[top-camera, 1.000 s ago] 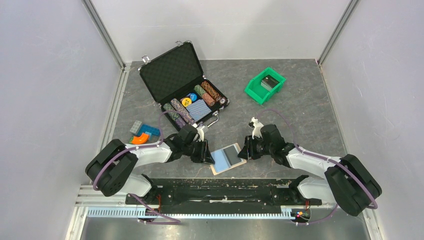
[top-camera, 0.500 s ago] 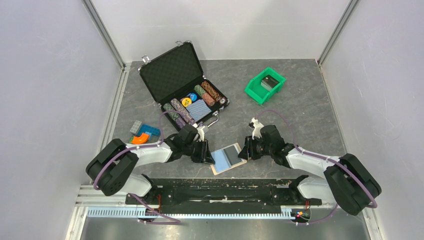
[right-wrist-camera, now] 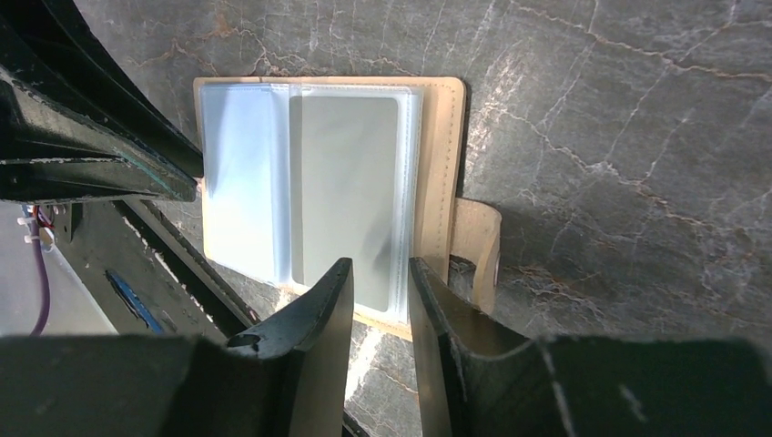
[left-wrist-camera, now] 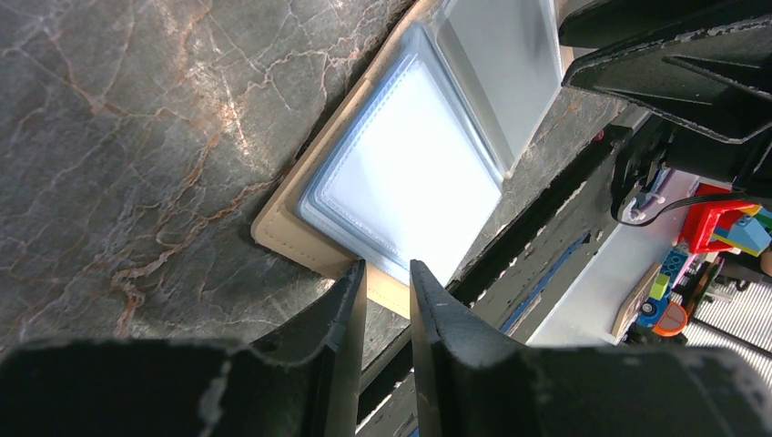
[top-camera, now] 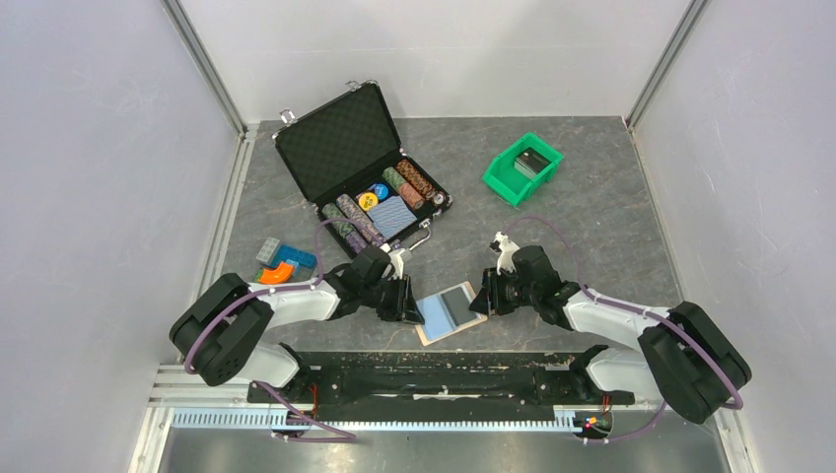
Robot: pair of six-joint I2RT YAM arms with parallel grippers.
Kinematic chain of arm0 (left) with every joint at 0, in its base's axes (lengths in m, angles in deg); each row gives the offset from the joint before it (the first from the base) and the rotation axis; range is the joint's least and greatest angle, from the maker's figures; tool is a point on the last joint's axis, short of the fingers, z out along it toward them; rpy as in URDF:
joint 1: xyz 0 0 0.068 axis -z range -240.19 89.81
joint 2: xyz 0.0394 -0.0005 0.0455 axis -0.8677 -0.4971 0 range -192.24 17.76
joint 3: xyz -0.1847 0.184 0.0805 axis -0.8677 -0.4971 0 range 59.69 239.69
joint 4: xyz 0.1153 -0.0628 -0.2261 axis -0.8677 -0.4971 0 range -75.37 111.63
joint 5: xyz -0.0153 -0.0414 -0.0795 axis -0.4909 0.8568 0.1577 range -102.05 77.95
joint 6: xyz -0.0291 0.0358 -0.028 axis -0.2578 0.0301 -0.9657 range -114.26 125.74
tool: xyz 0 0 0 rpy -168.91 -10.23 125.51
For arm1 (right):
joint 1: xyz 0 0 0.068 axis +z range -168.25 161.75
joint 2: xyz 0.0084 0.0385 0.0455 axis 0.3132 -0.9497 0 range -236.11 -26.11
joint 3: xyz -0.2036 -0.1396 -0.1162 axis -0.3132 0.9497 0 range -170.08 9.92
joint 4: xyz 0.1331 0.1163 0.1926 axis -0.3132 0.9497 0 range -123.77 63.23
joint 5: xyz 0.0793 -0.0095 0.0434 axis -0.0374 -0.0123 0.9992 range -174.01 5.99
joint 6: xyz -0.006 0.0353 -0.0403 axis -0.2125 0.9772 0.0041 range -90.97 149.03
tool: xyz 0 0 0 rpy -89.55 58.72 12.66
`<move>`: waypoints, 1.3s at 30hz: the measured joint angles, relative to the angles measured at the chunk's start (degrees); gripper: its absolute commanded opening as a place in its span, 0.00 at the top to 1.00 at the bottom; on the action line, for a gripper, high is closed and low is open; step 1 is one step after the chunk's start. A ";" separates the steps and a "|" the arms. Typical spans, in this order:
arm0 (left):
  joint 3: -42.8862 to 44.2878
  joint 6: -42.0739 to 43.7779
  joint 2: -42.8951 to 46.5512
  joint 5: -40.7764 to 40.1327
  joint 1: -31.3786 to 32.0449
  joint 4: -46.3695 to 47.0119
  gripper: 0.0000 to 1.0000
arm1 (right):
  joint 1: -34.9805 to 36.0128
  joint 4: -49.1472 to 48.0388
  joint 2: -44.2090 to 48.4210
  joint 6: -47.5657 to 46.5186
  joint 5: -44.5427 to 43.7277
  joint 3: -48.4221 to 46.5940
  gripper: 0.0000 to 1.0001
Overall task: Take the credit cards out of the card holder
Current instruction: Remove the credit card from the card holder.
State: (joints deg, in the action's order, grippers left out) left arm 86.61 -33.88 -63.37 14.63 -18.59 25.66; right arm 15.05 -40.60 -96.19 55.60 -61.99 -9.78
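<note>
tan card holder [right-wrist-camera: 452, 164] shows one grey credit card [right-wrist-camera: 350, 196]; left hand [left-wrist-camera: 387, 269], right hand [right-wrist-camera: 380, 266] barely parted.

place: robot lab cell | white panel walls [top-camera: 99, 148] | aluminium frame [top-camera: 202, 64] | stone-look table [top-camera: 592, 217]

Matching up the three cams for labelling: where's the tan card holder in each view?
Top external: the card holder is at lower centre, lying open on the table.
Left wrist: centre to upper right, open, with its light blue face nearest the camera.
Right wrist: left of centre, open, running from the upper part down to mid-frame.
Shared landmark: the grey card in one half of the holder.
</note>
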 measured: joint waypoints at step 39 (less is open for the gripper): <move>0.02 -0.07 -0.39 0.46 0.07 0.52 0.67 | 2.21 -7.26 4.55 7.08 7.96 1.18 0.71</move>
State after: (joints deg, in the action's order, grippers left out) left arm 86.63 -33.95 -63.76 15.09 -18.52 26.18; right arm 17.25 -47.86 -91.64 62.68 -54.03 -8.60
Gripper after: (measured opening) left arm 0.321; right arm 0.263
